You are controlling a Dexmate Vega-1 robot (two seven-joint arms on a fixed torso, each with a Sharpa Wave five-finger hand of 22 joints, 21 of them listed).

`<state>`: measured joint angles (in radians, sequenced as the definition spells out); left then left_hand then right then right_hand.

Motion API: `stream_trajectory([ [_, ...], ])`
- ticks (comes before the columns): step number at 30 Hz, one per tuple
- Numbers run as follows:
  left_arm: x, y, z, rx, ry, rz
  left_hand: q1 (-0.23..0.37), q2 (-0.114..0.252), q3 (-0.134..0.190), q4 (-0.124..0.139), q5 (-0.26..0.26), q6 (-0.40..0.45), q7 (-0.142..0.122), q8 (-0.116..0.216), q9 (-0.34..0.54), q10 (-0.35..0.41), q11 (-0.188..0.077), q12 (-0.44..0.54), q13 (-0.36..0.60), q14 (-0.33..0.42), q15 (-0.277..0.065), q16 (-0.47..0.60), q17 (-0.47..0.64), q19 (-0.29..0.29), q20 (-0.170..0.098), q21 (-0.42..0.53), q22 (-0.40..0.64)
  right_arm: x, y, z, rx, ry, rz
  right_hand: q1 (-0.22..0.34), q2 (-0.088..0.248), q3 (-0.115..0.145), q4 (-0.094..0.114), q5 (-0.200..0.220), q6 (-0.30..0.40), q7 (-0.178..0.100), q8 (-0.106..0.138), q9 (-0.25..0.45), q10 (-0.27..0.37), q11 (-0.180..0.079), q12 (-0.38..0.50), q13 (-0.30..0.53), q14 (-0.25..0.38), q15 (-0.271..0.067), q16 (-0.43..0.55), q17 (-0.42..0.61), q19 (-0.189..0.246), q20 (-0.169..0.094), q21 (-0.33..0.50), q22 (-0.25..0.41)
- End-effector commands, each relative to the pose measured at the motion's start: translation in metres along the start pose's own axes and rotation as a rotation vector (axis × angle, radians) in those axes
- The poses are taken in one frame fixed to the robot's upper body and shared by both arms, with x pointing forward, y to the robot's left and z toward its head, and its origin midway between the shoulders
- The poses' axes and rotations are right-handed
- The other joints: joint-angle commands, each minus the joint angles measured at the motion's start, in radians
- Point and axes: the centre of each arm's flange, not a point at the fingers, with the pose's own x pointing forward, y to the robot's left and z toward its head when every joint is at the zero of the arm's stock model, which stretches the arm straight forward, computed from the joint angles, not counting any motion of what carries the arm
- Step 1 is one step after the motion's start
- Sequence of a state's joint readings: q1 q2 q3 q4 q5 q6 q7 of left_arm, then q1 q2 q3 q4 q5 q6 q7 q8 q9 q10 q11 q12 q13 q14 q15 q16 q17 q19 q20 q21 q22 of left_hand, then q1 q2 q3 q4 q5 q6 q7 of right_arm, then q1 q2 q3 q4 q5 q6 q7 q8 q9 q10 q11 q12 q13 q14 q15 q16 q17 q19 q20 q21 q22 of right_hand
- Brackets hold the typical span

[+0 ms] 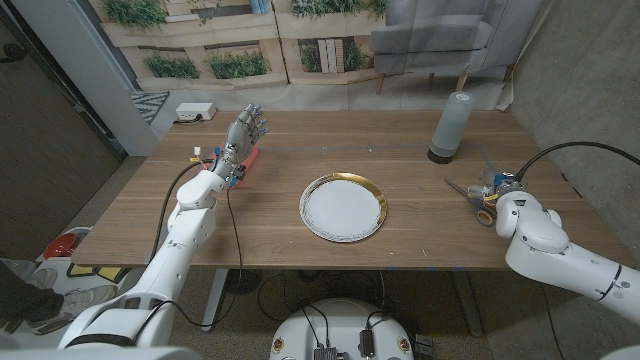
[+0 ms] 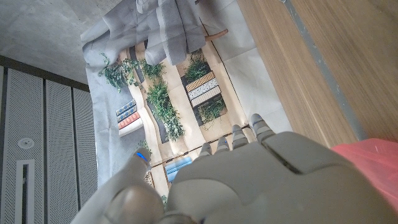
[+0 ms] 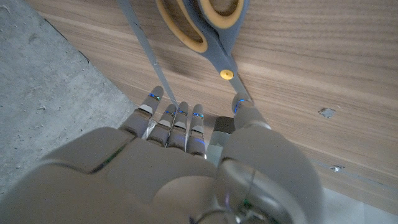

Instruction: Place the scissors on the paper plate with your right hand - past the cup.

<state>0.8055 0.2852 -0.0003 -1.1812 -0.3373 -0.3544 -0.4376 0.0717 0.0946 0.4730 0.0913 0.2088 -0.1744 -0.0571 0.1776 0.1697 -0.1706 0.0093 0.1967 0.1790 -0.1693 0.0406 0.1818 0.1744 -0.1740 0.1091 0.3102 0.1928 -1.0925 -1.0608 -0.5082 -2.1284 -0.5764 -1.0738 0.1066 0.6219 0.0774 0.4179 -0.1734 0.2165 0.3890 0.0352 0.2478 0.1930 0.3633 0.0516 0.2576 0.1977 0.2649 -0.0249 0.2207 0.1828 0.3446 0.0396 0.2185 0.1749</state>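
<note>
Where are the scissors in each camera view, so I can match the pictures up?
Head view: scissors on the table's right side, at the right hand.
Left wrist view: not in it.
Right wrist view: scissors open on the wood, beyond the fingers.
Shared landmark: the right hand.

A grey sofa point(image 1: 440, 32) and plant-printed backdrop point(image 1: 200, 40) stand behind the wooden table point(image 1: 330, 150).

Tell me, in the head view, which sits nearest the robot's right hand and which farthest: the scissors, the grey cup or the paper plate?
1. Scissors: right at the right hand, by the table's right edge.
2. Grey cup: beyond the hand, toward the table's far side.
3. Paper plate: mid-table, to the hand's left.
</note>
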Motion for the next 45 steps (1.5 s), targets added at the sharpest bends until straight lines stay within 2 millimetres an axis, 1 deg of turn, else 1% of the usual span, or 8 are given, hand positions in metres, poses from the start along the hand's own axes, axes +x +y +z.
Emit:
stream_trajectory([
  [1, -0.001, 0.003, 0.0, -0.002, 0.001, 0.004, -0.005, 0.006, -0.001, 0.001, 0.003, -0.008, -0.005, 0.004, 0.003, -0.098, -0.008, 0.004, 0.003, -0.137, 0.006, 0.003, 0.004, -0.078, 0.009, -0.002, 0.005, -0.004, 0.005, 0.009, -0.072, 0.035, -0.082, 0.037, -0.03, -0.015, -0.002, 0.017, 0.05, -0.001, 0.015, 0.006, 0.054, 0.007, 0.018, 0.004, 0.059, -0.009, 0.013, 0.006, 0.031, 0.004, 0.011, 0.004],
  [8, 0.0, 0.005, 0.0, 0.0, 0.002, 0.004, -0.006, 0.005, -0.001, 0.001, 0.003, -0.008, -0.005, 0.004, 0.003, -0.099, 0.003, 0.003, 0.003, -0.136, 0.005, 0.003, 0.004, -0.079, 0.01, -0.004, 0.005, -0.006, 0.008, 0.014, -0.101, 0.056, -0.122, 0.047, -0.082, -0.053, 0.01, 0.036, 0.106, -0.011, 0.026, 0.008, 0.116, 0.003, 0.039, 0.009, 0.125, -0.023, 0.031, 0.018, 0.06, 0.003, 0.014, 0.006],
  [11, 0.0, 0.005, 0.0, -0.003, 0.005, 0.003, -0.006, 0.005, -0.002, 0.002, 0.003, -0.008, -0.006, 0.004, 0.003, -0.098, 0.001, 0.004, 0.003, -0.136, 0.006, 0.003, 0.004, -0.077, 0.009, -0.005, 0.005, -0.005, 0.009, 0.015, -0.109, 0.058, -0.124, 0.051, -0.085, -0.065, 0.017, 0.046, 0.139, -0.013, 0.034, 0.009, 0.146, 0.001, 0.052, 0.013, 0.16, -0.03, 0.046, 0.029, 0.078, 0.004, 0.018, 0.007],
  [19, 0.002, 0.006, -0.001, -0.005, 0.006, 0.004, -0.007, 0.004, -0.003, 0.002, 0.003, -0.008, -0.006, 0.003, 0.003, -0.1, 0.001, 0.003, 0.003, -0.137, 0.006, 0.003, 0.004, -0.076, 0.008, -0.006, 0.006, -0.003, 0.011, 0.019, -0.148, 0.066, -0.117, 0.063, -0.101, -0.082, 0.016, 0.057, 0.169, -0.023, 0.039, 0.01, 0.162, -0.004, 0.061, 0.019, 0.174, -0.043, 0.051, 0.038, 0.078, 0.0, 0.014, 0.008],
  [33, 0.004, 0.009, -0.003, -0.005, 0.01, 0.009, -0.007, 0.004, -0.004, 0.003, 0.004, -0.007, -0.006, 0.004, 0.003, -0.103, -0.007, 0.001, 0.003, -0.138, 0.007, 0.003, 0.004, -0.077, 0.009, -0.012, 0.006, 0.003, 0.012, 0.026, -0.185, 0.062, -0.116, 0.13, -0.091, -0.097, 0.015, 0.085, 0.24, -0.039, 0.048, 0.011, 0.219, -0.018, 0.09, 0.031, 0.227, -0.067, 0.077, 0.06, 0.094, -0.009, 0.013, 0.009],
  [43, 0.006, 0.01, -0.004, -0.005, 0.01, 0.006, -0.008, 0.004, -0.005, 0.004, 0.004, -0.006, -0.007, 0.004, 0.003, -0.099, 0.004, 0.003, 0.003, -0.137, 0.007, 0.003, 0.004, -0.075, 0.009, -0.014, 0.006, 0.003, 0.014, 0.027, -0.209, 0.07, -0.121, 0.165, -0.088, -0.118, 0.019, 0.098, 0.287, -0.04, 0.053, 0.013, 0.262, -0.019, 0.122, 0.044, 0.273, -0.079, 0.105, 0.084, 0.108, -0.01, 0.014, 0.01],
  [44, 0.006, 0.01, -0.004, -0.007, 0.01, 0.005, -0.009, 0.004, -0.005, 0.004, 0.004, -0.006, -0.006, 0.004, 0.003, -0.102, -0.013, 0.002, 0.003, -0.137, 0.007, 0.003, 0.004, -0.075, 0.01, -0.014, 0.006, 0.003, 0.014, 0.027, -0.213, 0.068, -0.122, 0.165, -0.089, -0.119, 0.019, 0.099, 0.286, -0.041, 0.052, 0.013, 0.261, -0.019, 0.122, 0.044, 0.272, -0.08, 0.105, 0.084, 0.108, -0.011, 0.014, 0.01],
  [45, 0.006, 0.01, -0.004, -0.007, 0.009, 0.005, -0.009, 0.003, -0.005, 0.005, 0.004, -0.006, -0.006, 0.004, 0.003, -0.099, -0.004, 0.003, 0.003, -0.136, 0.007, 0.003, 0.004, -0.074, 0.009, -0.014, 0.006, 0.003, 0.015, 0.028, -0.215, 0.071, -0.122, 0.168, -0.093, -0.123, 0.017, 0.099, 0.289, -0.04, 0.052, 0.013, 0.262, -0.021, 0.123, 0.046, 0.273, -0.079, 0.106, 0.086, 0.11, -0.008, 0.015, 0.01],
])
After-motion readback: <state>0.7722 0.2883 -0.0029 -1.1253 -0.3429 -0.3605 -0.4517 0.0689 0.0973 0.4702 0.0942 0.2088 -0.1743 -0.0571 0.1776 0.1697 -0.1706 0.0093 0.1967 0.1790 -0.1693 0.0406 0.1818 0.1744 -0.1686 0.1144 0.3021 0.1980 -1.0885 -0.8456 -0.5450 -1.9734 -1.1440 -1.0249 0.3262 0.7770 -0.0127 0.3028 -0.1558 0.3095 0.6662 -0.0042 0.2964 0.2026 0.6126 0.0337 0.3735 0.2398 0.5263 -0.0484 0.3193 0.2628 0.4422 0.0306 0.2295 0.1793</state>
